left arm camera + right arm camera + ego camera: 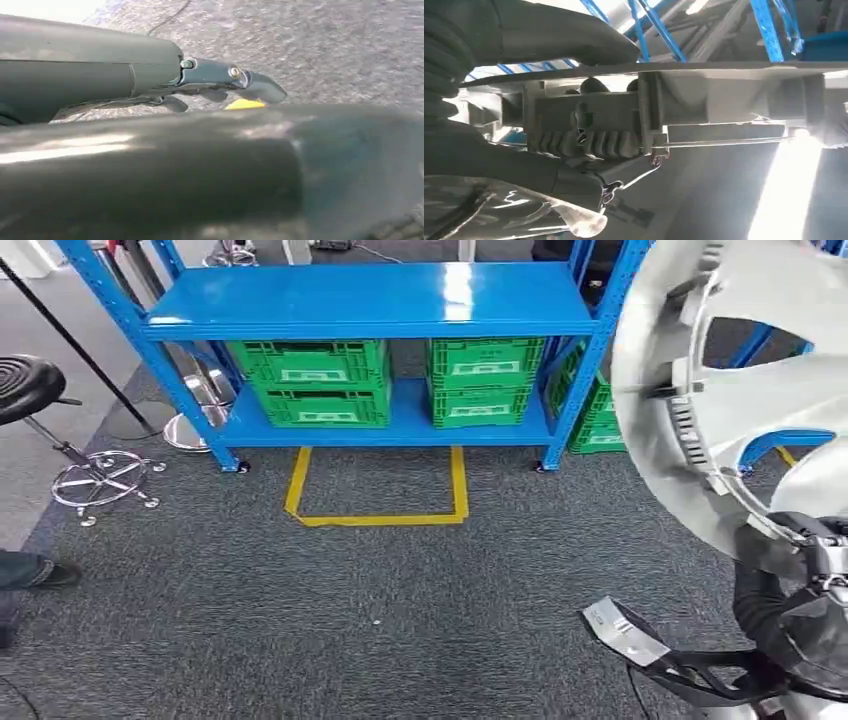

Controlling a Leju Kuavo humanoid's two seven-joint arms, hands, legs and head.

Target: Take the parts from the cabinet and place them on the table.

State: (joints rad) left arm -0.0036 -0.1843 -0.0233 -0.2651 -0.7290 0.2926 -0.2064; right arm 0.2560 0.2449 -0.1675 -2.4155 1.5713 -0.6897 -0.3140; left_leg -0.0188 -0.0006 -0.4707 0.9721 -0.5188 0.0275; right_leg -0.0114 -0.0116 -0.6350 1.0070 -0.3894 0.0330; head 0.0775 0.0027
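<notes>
Right hand (524, 165): grips the hubcap (730, 390), thumb over its rim and fingers behind, holding it raised at the right of the head view.
Left hand (220, 85): holds nothing, fingers stretched out above the carpet (400, 590).
Shelf (380, 300): blue, green crates (310, 380) on its lower level.

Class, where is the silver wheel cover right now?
Head view, right side: the silver wheel cover is held up by the right hand, in front of the blue rack.
</notes>
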